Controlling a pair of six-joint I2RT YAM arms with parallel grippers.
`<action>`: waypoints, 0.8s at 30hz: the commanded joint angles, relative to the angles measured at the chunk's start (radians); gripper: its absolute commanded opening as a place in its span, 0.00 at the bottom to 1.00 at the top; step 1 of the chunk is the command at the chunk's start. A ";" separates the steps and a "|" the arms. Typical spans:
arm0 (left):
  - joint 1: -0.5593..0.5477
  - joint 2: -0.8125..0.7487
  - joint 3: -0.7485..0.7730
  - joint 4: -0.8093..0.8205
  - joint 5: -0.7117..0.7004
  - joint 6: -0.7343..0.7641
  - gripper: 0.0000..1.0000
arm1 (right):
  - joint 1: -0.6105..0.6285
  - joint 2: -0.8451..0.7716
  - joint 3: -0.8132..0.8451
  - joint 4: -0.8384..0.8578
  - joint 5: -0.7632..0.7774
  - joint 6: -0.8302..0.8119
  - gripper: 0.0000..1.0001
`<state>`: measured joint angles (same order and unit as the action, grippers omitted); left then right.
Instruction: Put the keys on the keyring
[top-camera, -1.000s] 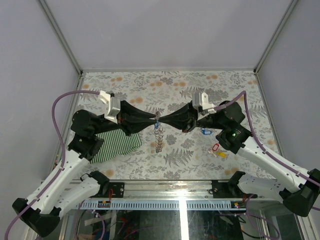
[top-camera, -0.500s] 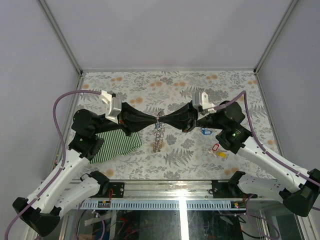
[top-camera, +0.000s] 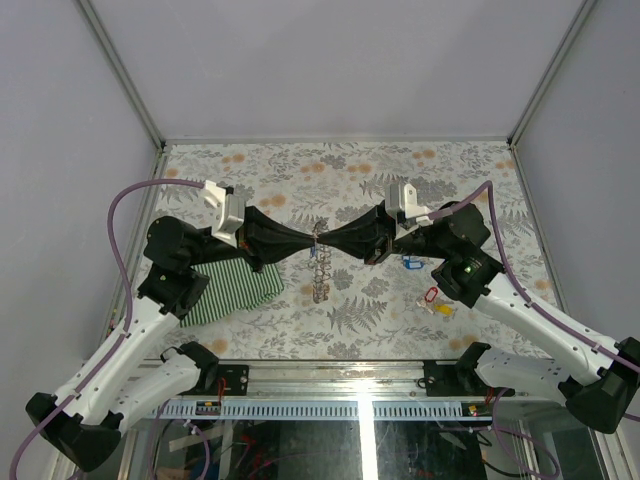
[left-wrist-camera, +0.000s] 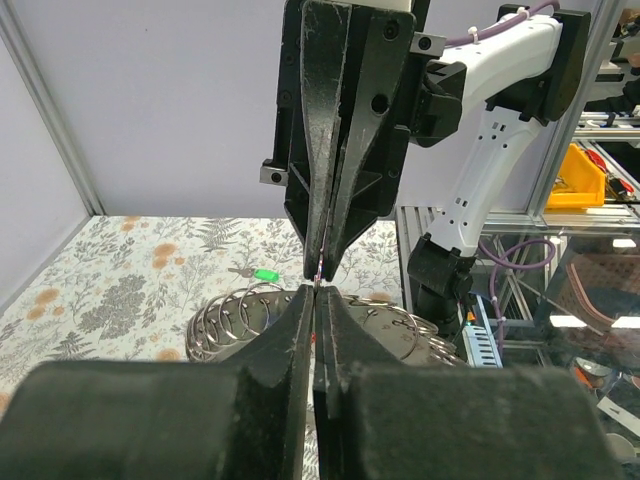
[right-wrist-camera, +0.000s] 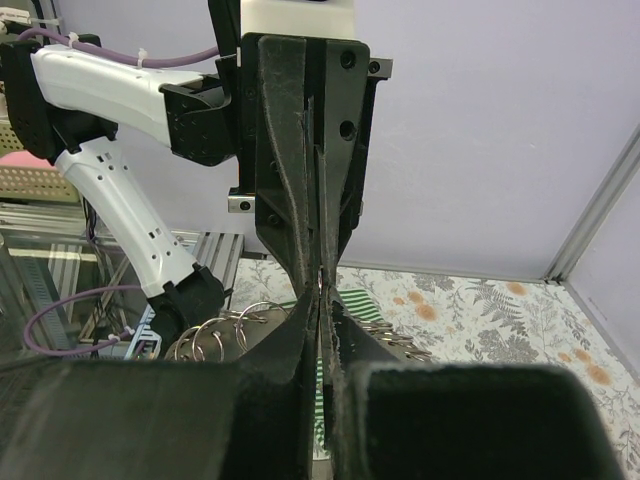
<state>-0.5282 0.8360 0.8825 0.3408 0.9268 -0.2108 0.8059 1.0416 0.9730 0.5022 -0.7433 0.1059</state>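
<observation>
Silvery links of the keyring (top-camera: 318, 278) dangle where your left gripper (top-camera: 309, 243) and right gripper (top-camera: 327, 243) meet tip to tip, the long axis hanging from the tips down toward the table (top-camera: 480, 200). Both sets of jaws are pressed together. The right pinches the ring's top; what the left nips is too small to tell. A blue tag (top-camera: 313, 254) sits just below the left tips, possibly threaded. Other keys (top-camera: 431, 296) lie on the table by the right arm, so most threading looks undone.
</observation>
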 joint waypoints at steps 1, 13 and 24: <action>-0.001 -0.001 0.031 0.032 0.004 -0.003 0.00 | 0.011 -0.007 0.041 0.087 0.005 0.011 0.00; -0.001 -0.015 0.008 0.142 0.021 -0.079 0.00 | 0.011 -0.026 0.013 0.095 0.004 0.010 0.31; -0.001 -0.014 0.017 0.144 0.037 -0.081 0.00 | 0.010 0.000 0.021 0.111 -0.018 0.030 0.27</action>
<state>-0.5282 0.8349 0.8825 0.4084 0.9512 -0.2802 0.8062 1.0409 0.9726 0.5373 -0.7460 0.1188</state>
